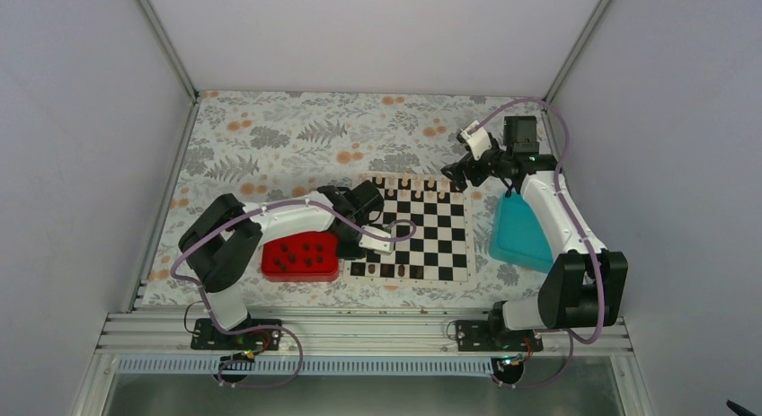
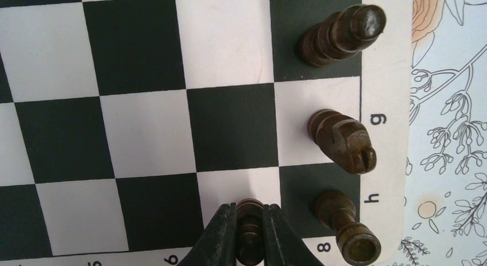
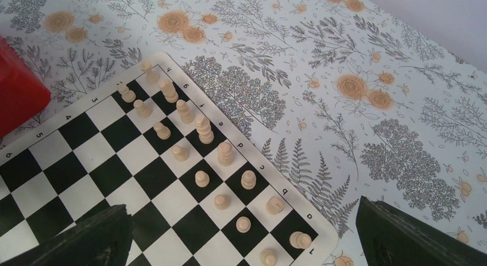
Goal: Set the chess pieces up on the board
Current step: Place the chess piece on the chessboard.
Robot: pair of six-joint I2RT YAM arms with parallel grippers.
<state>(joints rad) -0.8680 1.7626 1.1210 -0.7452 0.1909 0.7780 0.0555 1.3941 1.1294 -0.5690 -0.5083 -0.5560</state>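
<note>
The flat black-and-cream chessboard (image 1: pixel 440 227) is finished on its far side: 16 pale wooden pieces (image 3: pixel 204 128) stand there in 2 rows. On the near side, only 5 dark brown chess pieces (image 2: pixel 341 142) stand on the back row from the h corner. The left gripper (image 2: pixel 250 237) pinches a 6th, a dark pawn (image 2: pixel 249 211), at the cream square just beside the corner piece. The right gripper (image 1: pixel 460 175) hangs spread wide and empty. Several more dark pieces lie in the red square tray (image 1: pixel 301 272), so most of the dark side looks undone.

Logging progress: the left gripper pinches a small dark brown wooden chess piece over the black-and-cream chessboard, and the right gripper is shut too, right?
No: the right gripper stands wide open, as the right wrist view shows. The rest is right.
</note>
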